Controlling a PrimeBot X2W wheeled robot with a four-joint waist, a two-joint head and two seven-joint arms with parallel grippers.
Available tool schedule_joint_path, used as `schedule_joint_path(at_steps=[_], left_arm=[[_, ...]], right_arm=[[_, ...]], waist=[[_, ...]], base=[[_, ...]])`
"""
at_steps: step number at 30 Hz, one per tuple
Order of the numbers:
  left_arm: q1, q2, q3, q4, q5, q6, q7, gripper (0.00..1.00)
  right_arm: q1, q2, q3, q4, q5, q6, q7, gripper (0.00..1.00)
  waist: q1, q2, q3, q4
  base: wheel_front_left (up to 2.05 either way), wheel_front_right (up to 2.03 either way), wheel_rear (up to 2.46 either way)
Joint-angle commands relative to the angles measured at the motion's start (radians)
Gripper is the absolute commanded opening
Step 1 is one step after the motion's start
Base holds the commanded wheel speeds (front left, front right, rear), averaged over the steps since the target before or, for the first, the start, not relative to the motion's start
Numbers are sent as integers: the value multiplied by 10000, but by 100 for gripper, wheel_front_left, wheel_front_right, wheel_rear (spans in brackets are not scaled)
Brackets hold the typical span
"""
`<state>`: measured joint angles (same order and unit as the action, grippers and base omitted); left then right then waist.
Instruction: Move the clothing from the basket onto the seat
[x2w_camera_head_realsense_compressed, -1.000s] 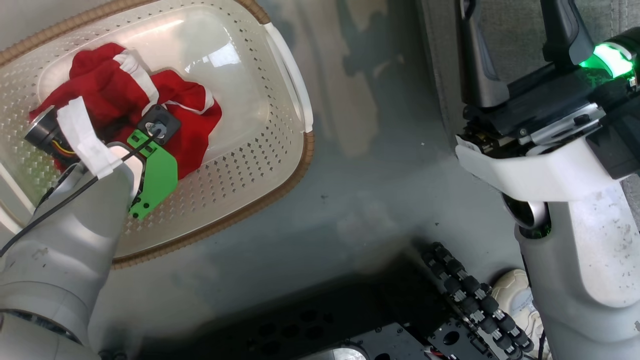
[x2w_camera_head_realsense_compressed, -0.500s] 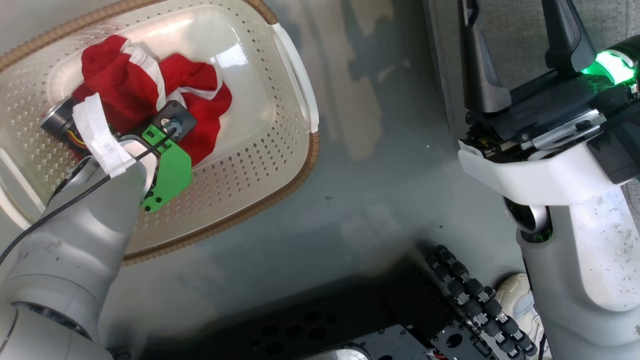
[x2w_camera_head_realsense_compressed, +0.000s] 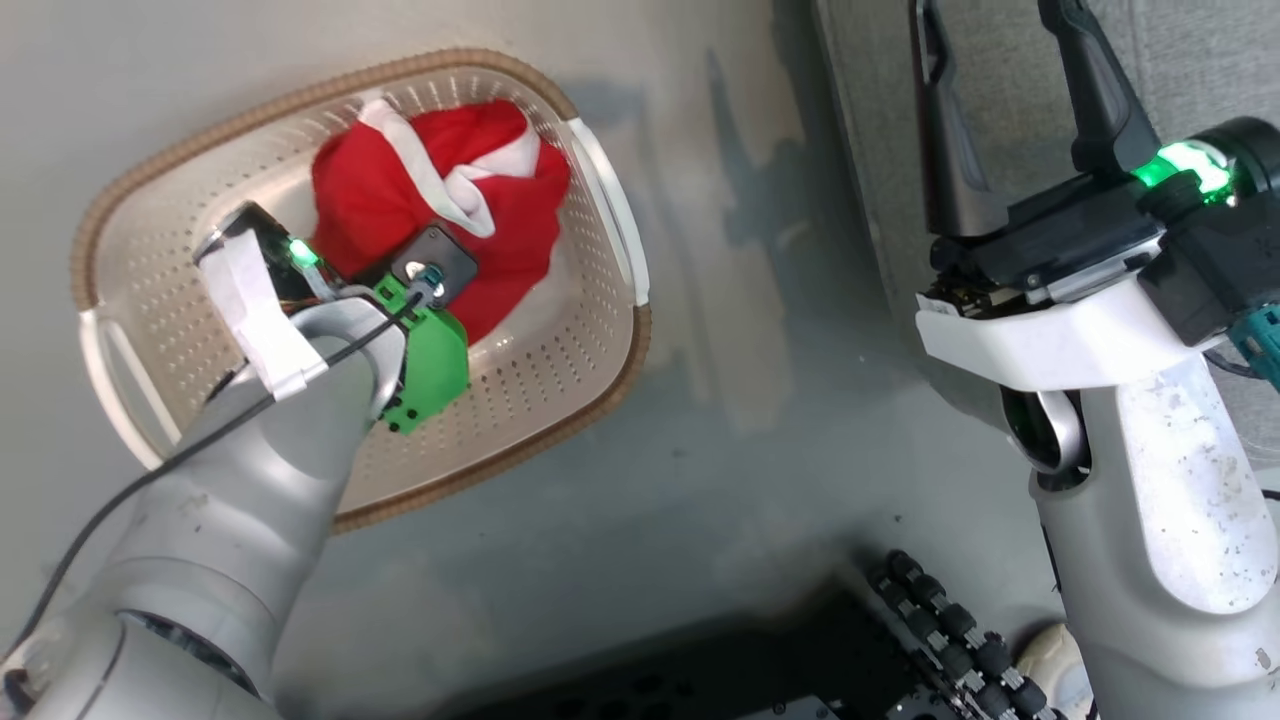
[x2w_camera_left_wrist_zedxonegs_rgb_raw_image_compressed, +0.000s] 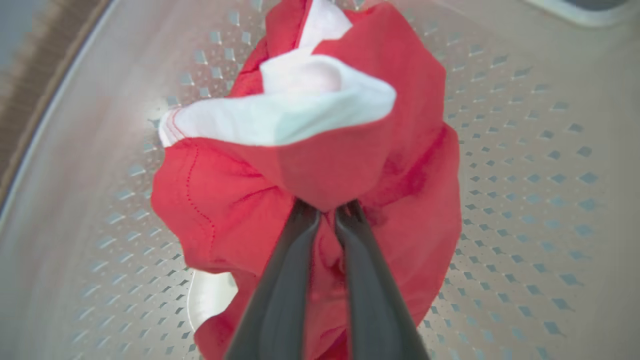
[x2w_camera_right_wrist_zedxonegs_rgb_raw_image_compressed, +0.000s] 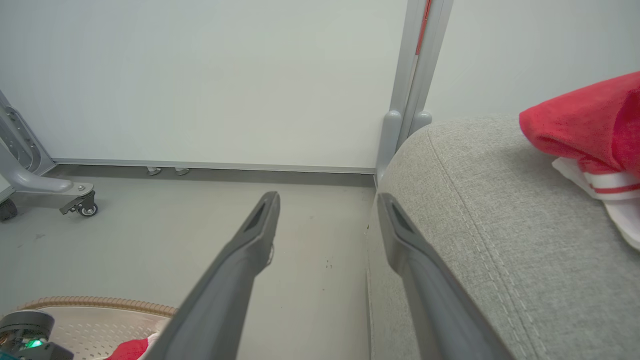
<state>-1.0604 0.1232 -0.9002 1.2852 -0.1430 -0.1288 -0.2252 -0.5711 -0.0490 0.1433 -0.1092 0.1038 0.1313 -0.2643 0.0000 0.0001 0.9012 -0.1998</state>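
Grey floor (x2w_camera_head_realsense_compressed: 740, 380), basket (x2w_camera_head_realsense_compressed: 560, 390) walls around clothing (x2w_camera_head_realsense_compressed: 400, 200), seat (x2w_camera_right_wrist_zedxonegs_rgb_raw_image_compressed: 500, 225) beside right end effector (x2w_camera_right_wrist_zedxonegs_rgb_raw_image_compressed: 328, 199)

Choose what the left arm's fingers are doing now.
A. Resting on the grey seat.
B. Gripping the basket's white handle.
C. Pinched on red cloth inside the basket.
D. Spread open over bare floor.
C: in the left wrist view the left fingers are closed on a fold of the red garment, with the perforated basket wall behind it.
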Motion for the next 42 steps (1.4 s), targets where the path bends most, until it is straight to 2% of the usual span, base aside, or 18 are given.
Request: schedule_joint_path(at_steps=[1,10,25,42], left_arm=[[208,-84,-18,-62,-104,-13,-126,0],[1185,-470,10,-1060,-782,-20,-405,0],[3153,-321,1060,-4200,-1189,70,-406,0],[4217,-336,2886,-7492,-923,115,-406,0]], right_arm=[[198,-26,-75,113,-32,-10,-1,100],[1032,-27,-366,863,-197,-10,1,100],[2549,-29,-624,1750,-274,-10,-1,100],[3817,-27,-513,2047,96,-10,-1,100]], waist=[[0,-1,-915,341],[0,-1,-2816,906],[0,-1,-5456,1734],[0,-1,-7334,1998]], base=[[0,0,0],[0,0,0],[0,0,0],[0,0,0]])
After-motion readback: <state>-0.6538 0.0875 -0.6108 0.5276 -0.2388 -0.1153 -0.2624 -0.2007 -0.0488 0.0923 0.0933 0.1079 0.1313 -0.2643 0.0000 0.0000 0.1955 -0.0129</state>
